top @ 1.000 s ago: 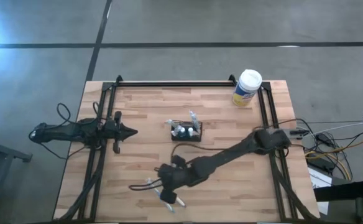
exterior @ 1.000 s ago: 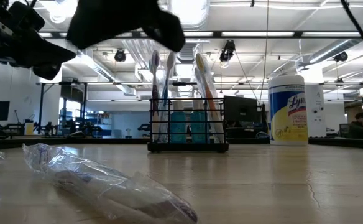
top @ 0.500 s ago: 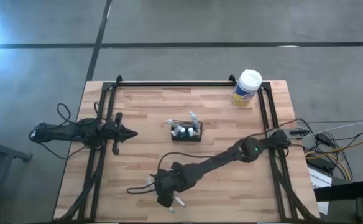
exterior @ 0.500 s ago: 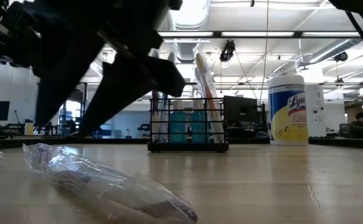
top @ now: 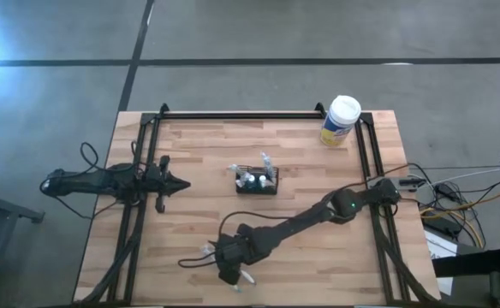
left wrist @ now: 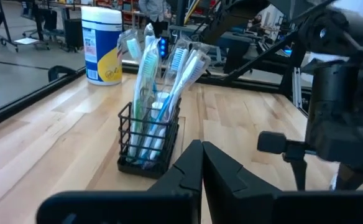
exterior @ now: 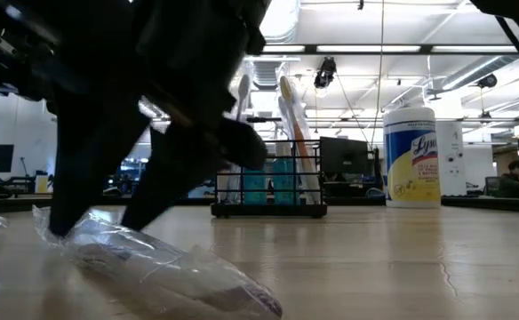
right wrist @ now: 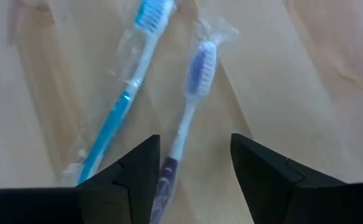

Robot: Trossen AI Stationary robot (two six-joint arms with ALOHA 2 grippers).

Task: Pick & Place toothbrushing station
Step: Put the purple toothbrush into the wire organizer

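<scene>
Right gripper (right wrist: pixel 192 163), fingers spread, straddles the purple wrapped toothbrush (right wrist: pixel 184 124) on the table (right wrist: pixel 306 74)

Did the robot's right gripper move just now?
Yes. The right gripper dropped toward the wrapped toothbrushes on the table, reaching farther from the basket, which stayed put. Its fingers are open around the purple one.

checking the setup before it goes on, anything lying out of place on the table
Yes. Two wrapped toothbrushes, a blue one and a purple one, lie flat on the table's near edge, apart from the basket. The open right gripper hovers over them.
</scene>
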